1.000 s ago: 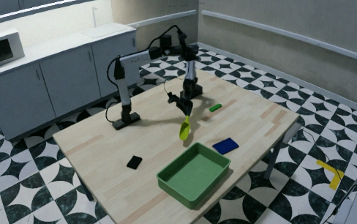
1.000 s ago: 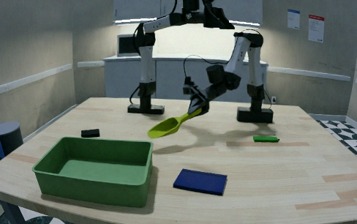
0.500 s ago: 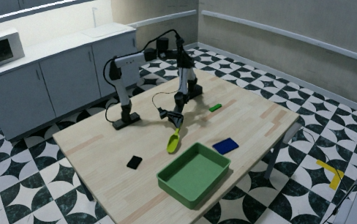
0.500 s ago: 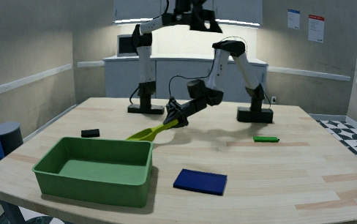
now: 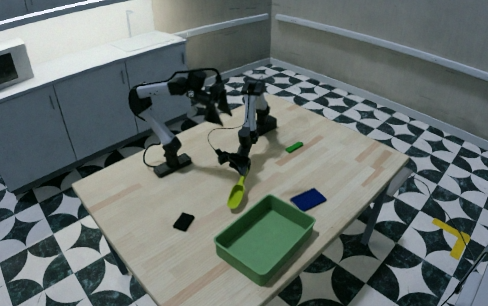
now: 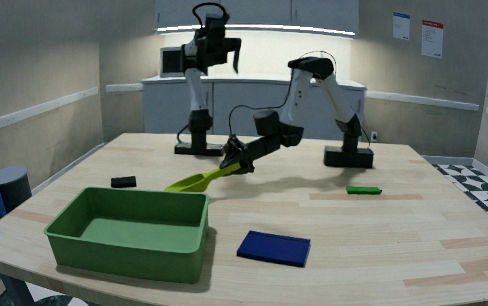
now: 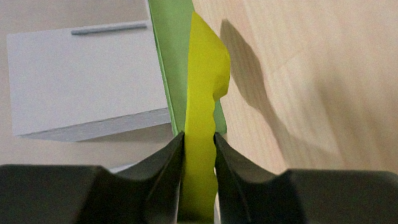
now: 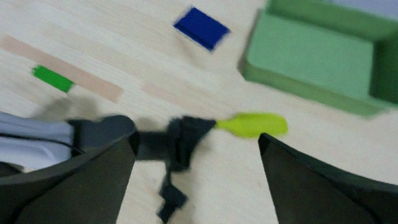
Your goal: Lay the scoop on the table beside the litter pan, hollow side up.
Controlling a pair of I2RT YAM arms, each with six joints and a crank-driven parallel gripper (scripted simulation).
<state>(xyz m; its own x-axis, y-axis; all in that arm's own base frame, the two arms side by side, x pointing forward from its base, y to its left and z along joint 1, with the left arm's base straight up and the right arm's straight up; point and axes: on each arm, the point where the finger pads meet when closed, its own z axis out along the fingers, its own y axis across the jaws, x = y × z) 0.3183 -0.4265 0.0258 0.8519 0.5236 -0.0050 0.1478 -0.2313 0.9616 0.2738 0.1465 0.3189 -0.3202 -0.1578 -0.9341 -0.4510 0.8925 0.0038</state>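
In the top view, the scoop (image 5: 236,196) (image 6: 192,183) (image 7: 205,75) (image 8: 255,125) is gripped by its handle in the left end effector (image 5: 245,170) (image 6: 231,167) (image 7: 199,135) (image 8: 213,120). Its bowl is held near the litter pan (image 5: 287,253) (image 6: 125,257) (image 7: 172,50) (image 8: 310,92), outside it, with the hollow turned upward. The right end effector (image 5: 223,117) (image 6: 235,70) (image 8: 199,134) is held raised and wide open. A black block (image 5: 183,221) (image 6: 123,181), a blue slab (image 5: 308,199) (image 6: 274,248) (image 8: 202,28) and a green block (image 5: 294,147) (image 6: 364,190) (image 8: 53,78) are seen lying apart on the tabletop (image 5: 150,200) (image 6: 375,225) (image 7: 325,60) (image 8: 225,180).

In the exterior view, the scoop is tilted, its handle end carried higher than its bowl. The bowl is held low behind the pan; whether the tabletop is touched cannot be told. The pan is seen standing upright.

In the left wrist view, the handle is pinched between the fingers. Part of the pan is covered by the scoop, and a shadow is cast on the tabletop beside the bowl.

In the right wrist view, two widely parted fingers are shown with nothing gripped. Bare tabletop is seen between the scoop's bowl and the pan's wall.
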